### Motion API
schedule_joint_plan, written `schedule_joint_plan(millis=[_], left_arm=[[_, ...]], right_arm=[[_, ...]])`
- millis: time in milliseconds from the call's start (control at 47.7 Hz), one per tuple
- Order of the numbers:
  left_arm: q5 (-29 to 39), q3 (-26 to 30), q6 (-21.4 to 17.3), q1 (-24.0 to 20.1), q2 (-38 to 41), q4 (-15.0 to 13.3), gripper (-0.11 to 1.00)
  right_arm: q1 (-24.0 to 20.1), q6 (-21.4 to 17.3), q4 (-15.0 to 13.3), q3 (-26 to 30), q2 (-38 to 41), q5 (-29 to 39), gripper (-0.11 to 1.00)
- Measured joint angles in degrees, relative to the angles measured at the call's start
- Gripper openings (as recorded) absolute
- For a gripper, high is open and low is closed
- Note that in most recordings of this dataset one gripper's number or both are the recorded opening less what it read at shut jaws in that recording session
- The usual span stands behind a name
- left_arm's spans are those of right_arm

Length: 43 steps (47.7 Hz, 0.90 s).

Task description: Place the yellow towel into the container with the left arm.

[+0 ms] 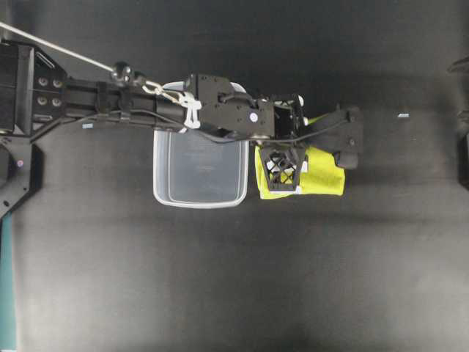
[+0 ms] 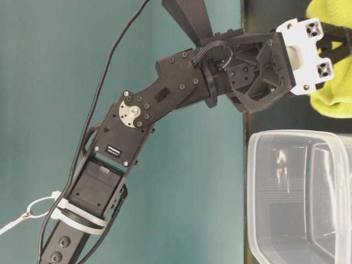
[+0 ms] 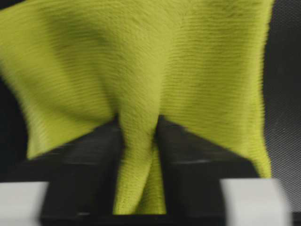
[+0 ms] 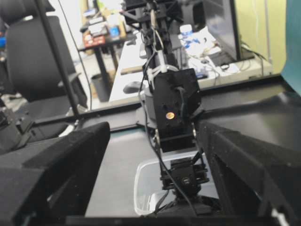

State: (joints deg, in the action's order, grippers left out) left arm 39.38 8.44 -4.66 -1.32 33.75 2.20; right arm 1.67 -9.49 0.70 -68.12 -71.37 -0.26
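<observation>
Your left arm reaches from the left edge across the dark surface, passing over the far rim of the container. Your left end effector sits on the yellow towel, which lies on the surface just right of the container, its near edge about touching the container's right wall. Wrist view: both black fingers are pinched on a raised fold of the towel, cloth bunched up between them, so it's closed on the towel. Towel not in the container. Table-level view shows the container beside the towel, with the white fitting of the end effector right against the cloth. Your right end effector shows only in its own wrist view, both fingers wide apart, nothing between them, facing the left arm and container.
</observation>
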Motion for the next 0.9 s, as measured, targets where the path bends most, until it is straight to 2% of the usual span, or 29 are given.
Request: schedule_joint_plan(millis=[42,252,524,692,901], left_arm=[[0.0,0.35,0.0,0.18,-0.18,0.09,0.06],[4.04,4.13,0.0,0.7,-3.34,0.09,0.07],[17.75,6.06,0.18,2.11,-15.12,0.09,0.07],[24.87,2.29,0.18,2.02,-24.87,0.0,0.07],[24.26,-8.35,0.18,2.2,-35.86,0.09,0.07]], right_arm=[[0.0,0.0,0.09,0.0,-0.09,0.0,0.75],[0.0,0.09,0.09,0.0,-0.09,-0.09,0.75],[0.09,0.09,0.0,0.0,-0.09,-0.18,0.75],[0.0,0.09,0.09,0.0,-0.09,-1.67,0.75],[0.09,0.09,0.09,0.0,0.26,-4.39,0.75]])
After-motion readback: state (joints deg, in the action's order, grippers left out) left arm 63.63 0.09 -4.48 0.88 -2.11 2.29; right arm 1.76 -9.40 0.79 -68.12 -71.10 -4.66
